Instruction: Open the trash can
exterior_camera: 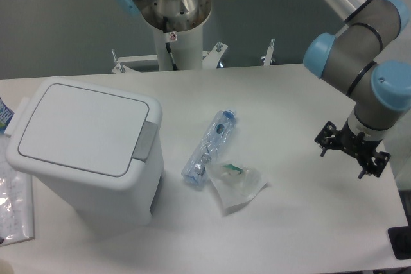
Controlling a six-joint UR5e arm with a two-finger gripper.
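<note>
The trash can (90,158) is a large white boxy bin standing on the left part of the table. Its flat white lid (80,126) lies shut, and the grey push tab (145,140) sits on the lid's right edge. My gripper (350,152) hangs over the right side of the table, far from the bin, pointing down. Its black fingers are spread apart with nothing between them.
A crushed clear plastic bottle (209,145) and a crumpled clear wrapper (236,185) lie between bin and gripper. Clear packaging (14,203) and a blue item (4,117) sit at the left edge. The arm's pedestal (174,36) stands behind. A black object (401,242) is at the bottom right.
</note>
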